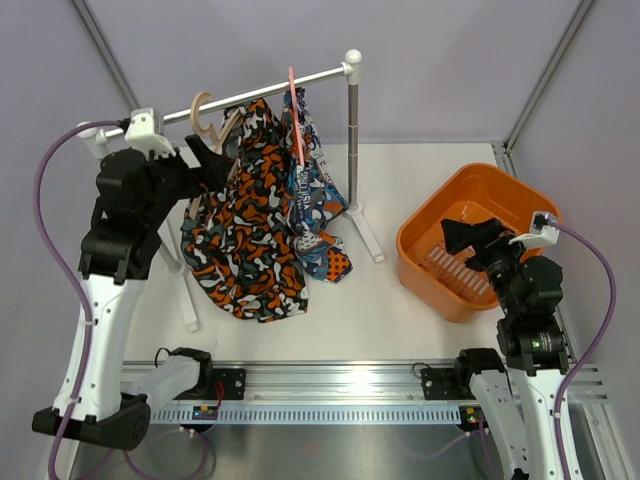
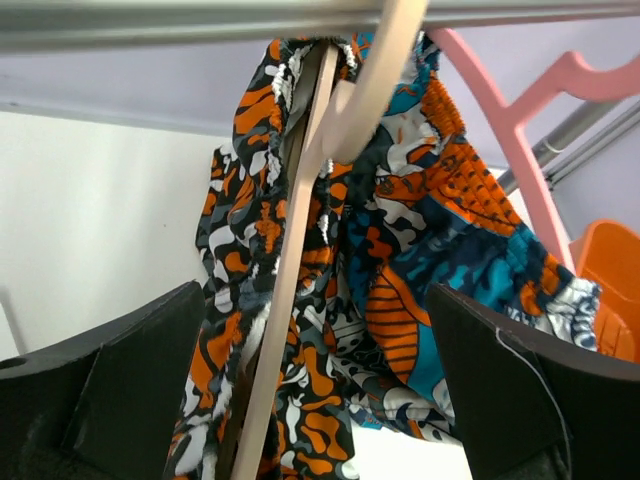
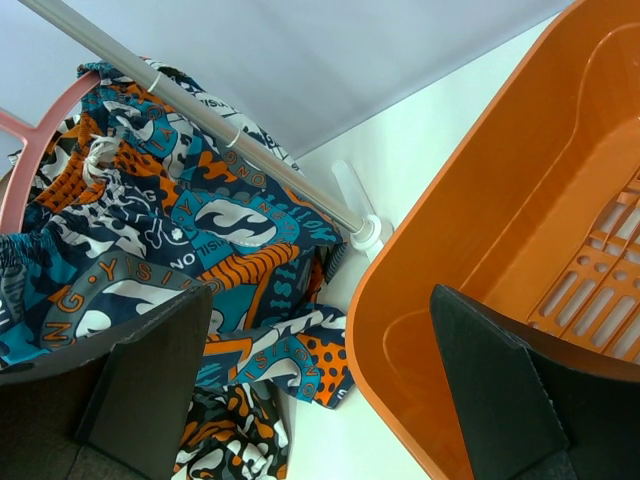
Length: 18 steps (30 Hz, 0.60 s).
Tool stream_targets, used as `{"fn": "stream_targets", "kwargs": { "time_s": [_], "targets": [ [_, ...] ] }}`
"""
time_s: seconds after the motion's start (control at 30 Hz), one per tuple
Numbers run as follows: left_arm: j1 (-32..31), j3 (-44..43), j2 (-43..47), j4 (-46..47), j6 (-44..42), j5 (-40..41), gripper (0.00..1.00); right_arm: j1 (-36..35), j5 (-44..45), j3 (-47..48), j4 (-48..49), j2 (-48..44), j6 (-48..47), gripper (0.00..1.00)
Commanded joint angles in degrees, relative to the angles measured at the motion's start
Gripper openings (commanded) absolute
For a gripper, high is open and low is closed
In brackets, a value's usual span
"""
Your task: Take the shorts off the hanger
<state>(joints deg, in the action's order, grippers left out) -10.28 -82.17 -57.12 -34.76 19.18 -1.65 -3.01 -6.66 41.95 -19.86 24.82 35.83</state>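
The camouflage shorts (image 1: 248, 225) hang from a wooden hanger (image 1: 205, 115) on the rail (image 1: 270, 92); they also show in the left wrist view (image 2: 255, 240). The blue print shorts (image 1: 312, 205) hang beside them on a pink hanger (image 1: 296, 115), their hem on the table, also in the right wrist view (image 3: 200, 250). My left gripper (image 1: 212, 160) is open, its jaws either side of the wooden hanger's arm (image 2: 300, 250) and the camouflage fabric. My right gripper (image 1: 462, 235) is open and empty over the orange basket (image 1: 440, 215).
The rack stands on a grey post (image 1: 353, 140) with a foot (image 1: 365, 232) between the shorts and the basket (image 3: 480, 230). Another white rack leg (image 1: 185, 290) lies left of the shorts. Pale lavender walls close the back and sides.
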Motion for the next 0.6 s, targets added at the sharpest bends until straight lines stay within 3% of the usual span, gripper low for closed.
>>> {"fn": "stream_targets", "kwargs": {
  "time_s": [0.0, 0.17, 0.57],
  "targets": [
    [0.18, -5.98, -2.89, 0.22, -2.38, 3.04, 0.96, -0.42, 0.94, 2.34, 0.43, 1.02, -0.85, 0.99],
    [0.18, -4.75, -3.87, 3.82, -3.88, 6.75, 0.94, -0.42, 0.06, 2.52, 1.49, 1.37, -0.77, 0.99],
    [0.0, -4.49, -9.93, 5.76, -3.18, 4.11, 0.75, -0.42, 0.15, 2.87, 1.75, 2.69, -1.03, 0.99]
  ]
}}
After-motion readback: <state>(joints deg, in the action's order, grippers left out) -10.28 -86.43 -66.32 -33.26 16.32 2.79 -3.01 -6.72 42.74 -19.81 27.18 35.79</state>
